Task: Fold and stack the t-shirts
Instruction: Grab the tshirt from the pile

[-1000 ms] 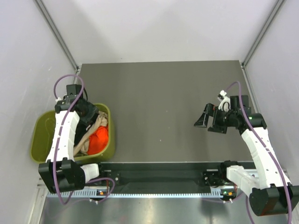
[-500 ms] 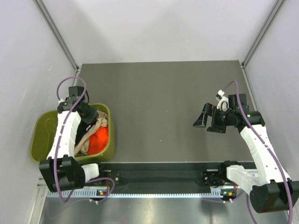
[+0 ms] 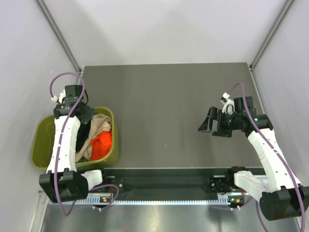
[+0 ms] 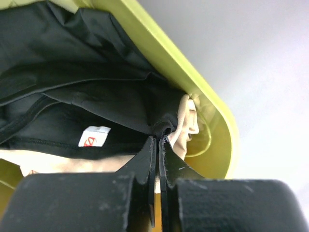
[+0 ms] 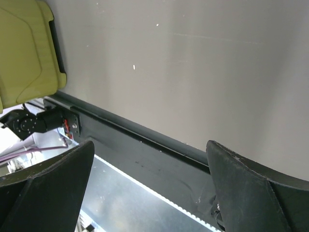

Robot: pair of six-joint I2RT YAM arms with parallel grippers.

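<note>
The left gripper (image 4: 158, 138) has closed and is pinching the black t-shirt (image 4: 72, 96) at its tips; the beige t-shirt (image 4: 187, 123) beside them is lying mostly exposed. The right gripper (image 3: 213, 126) is gaping, empty.

Dark grey table (image 3: 169, 106) before me, matte, evenly lit. Pale grey walls (image 3: 159, 29) on three sides. Slanting metal posts (image 3: 57, 34) at both far corners. Black rail (image 3: 164, 180) along my near edge.

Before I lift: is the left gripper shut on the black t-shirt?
Yes, the left gripper pinches a fold of the black t-shirt inside the tub.
</note>
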